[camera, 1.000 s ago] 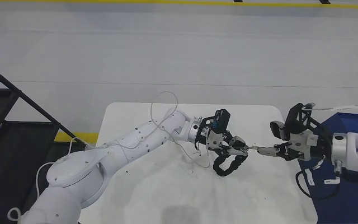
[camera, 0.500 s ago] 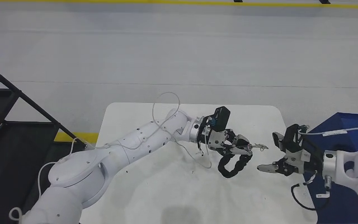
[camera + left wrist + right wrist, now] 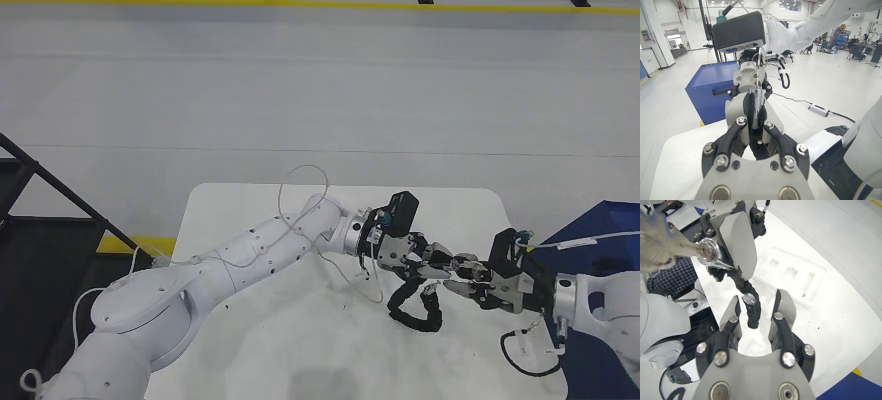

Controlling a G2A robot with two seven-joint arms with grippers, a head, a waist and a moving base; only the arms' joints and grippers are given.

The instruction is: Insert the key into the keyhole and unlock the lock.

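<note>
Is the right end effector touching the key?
Apart. In the right wrist view the right end effector is open, with a clear gap between its fingers and the key.

The silver key (image 3: 657,245), at the face of the chrome cylinder lock (image 3: 709,254), is blurred and cut by the frame edge — its tip hides the keyhole. The lock's other end is visible between the open fingers (image 3: 734,111) of the right gripper.

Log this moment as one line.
left gripper: fingers shut on chrome cylinder of black cable lock | silver key with ring: inserted in cylinder face | right gripper: fingers open, holding nothing
</note>
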